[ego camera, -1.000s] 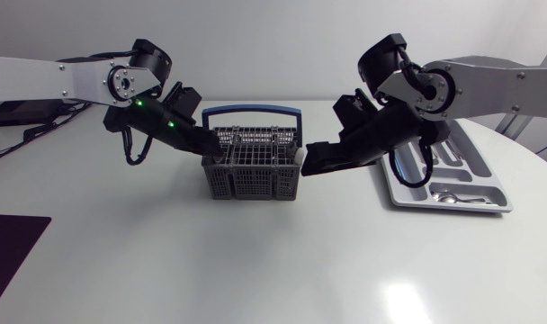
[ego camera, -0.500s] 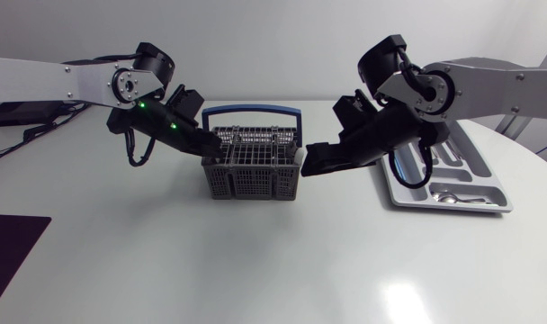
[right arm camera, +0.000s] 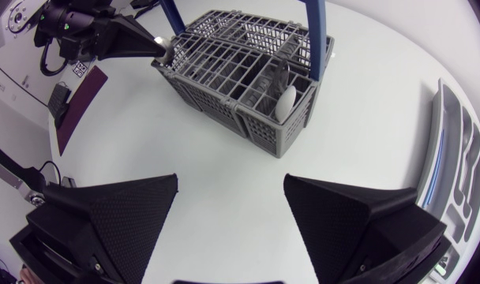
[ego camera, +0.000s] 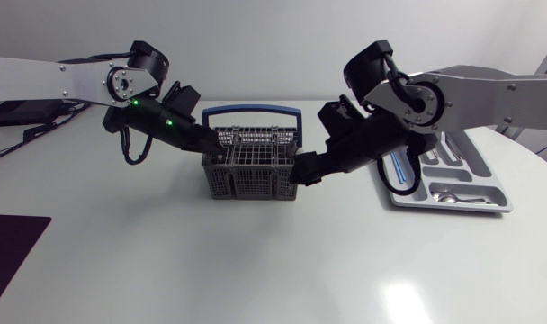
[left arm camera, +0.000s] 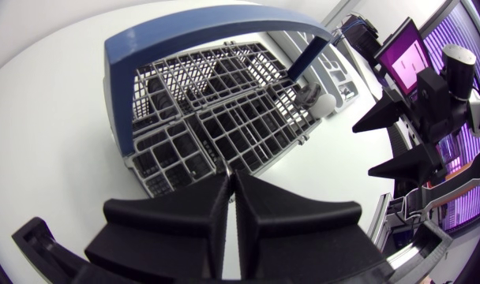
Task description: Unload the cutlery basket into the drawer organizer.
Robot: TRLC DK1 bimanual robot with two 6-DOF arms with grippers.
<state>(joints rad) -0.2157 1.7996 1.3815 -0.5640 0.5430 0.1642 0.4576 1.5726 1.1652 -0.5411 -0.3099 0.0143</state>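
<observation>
Head view shows the right gripper (ego camera: 302, 171), fingers spread, now swung in against the mid-table cutlery basket (ego camera: 252, 173), likely to pick, with the left gripper (ego camera: 207, 144) pinched closed at its left rim.

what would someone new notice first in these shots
The grey cutlery basket with its blue handle stands mid-table, a gripper at each side. The left gripper sits closed at its left rim, the right gripper wide open by its right side. The silver drawer organizer lies further right.

silver arms (ego camera: 489, 90), black joints (ego camera: 380, 61), wedge tools (right arm camera: 231, 180), green leds (ego camera: 137, 103)
</observation>
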